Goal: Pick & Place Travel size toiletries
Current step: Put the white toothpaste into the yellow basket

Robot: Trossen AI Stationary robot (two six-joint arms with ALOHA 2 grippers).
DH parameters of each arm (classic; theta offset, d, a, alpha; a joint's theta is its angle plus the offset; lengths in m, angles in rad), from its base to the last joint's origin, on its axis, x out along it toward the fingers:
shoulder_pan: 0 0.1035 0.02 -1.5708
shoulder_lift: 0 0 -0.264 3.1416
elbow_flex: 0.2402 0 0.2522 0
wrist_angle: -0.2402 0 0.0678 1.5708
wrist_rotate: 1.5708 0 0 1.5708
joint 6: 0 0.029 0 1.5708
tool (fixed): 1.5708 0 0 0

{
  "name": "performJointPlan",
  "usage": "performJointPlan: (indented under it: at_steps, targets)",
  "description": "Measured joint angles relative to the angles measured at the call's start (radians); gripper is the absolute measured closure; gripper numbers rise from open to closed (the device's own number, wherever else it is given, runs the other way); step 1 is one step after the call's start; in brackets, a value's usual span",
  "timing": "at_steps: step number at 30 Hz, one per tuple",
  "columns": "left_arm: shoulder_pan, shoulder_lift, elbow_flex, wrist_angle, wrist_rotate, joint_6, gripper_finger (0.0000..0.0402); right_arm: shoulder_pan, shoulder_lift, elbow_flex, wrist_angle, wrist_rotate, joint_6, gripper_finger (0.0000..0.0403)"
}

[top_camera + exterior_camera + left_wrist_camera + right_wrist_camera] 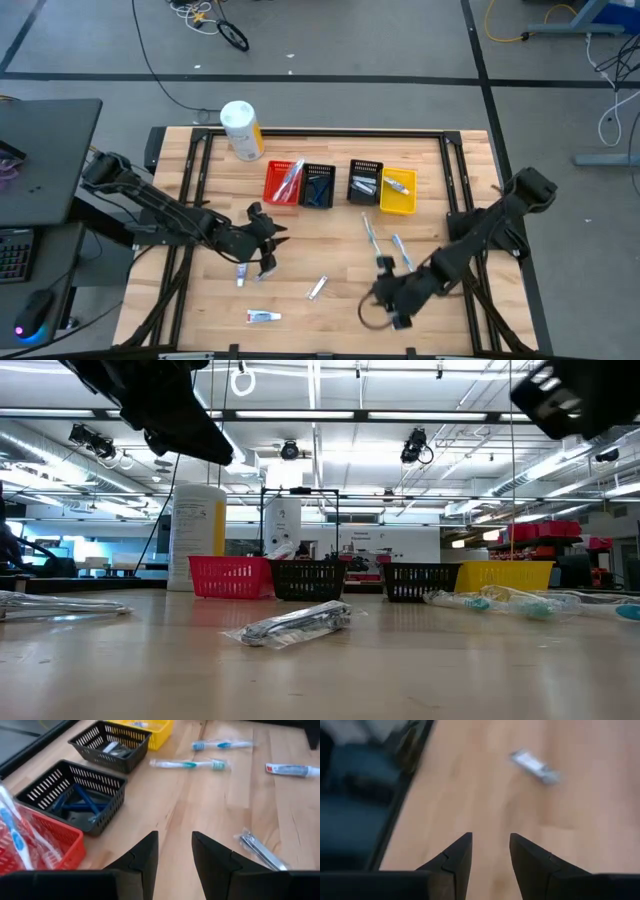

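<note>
Just off the part-open, empty left hand point(268, 240) a toothpaste tube point(241, 272) lies near the bench's left edge, the right hand point(385, 290) likewise empty, razors point(75, 804) in a black bin point(107, 782).

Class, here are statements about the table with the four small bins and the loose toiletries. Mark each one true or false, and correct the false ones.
1. The red bin holds toothbrushes. True.
2. The white-and-yellow container stands inside the yellow bin. False: it is on the table beyond the red bin, outside every bin.
3. Both the left gripper and the right gripper are empty, fingers apart. True.
4. Every toothbrush is already binned. False: two toothbrushes lie loose on the table near the right arm.
5. A toothpaste tube lies on the table near its front edge. True.
</note>
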Motion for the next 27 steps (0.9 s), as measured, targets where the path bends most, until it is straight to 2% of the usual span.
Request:
performJointPlan:
  at_steps: [4,11,19,27]
  targets:
    - [0.010,0.001,0.000,0.002,0.036,0.011,0.0274,0.030,0.083,0.003,-0.026,-0.111,-0.002,0.0262]
    - [0.011,0.001,0.000,0.003,0.112,-0.005,0.0274,0.015,0.127,0.003,-0.089,-0.131,-0.006,0.0257]
    - [0.011,0.001,0.000,0.003,0.121,-0.004,0.0274,0.008,0.121,0.003,-0.116,-0.136,-0.051,0.0235]
    - [0.011,0.001,0.000,0.003,0.121,-0.004,0.0274,0.063,0.121,0.003,-0.158,-0.178,-0.231,0.0233]
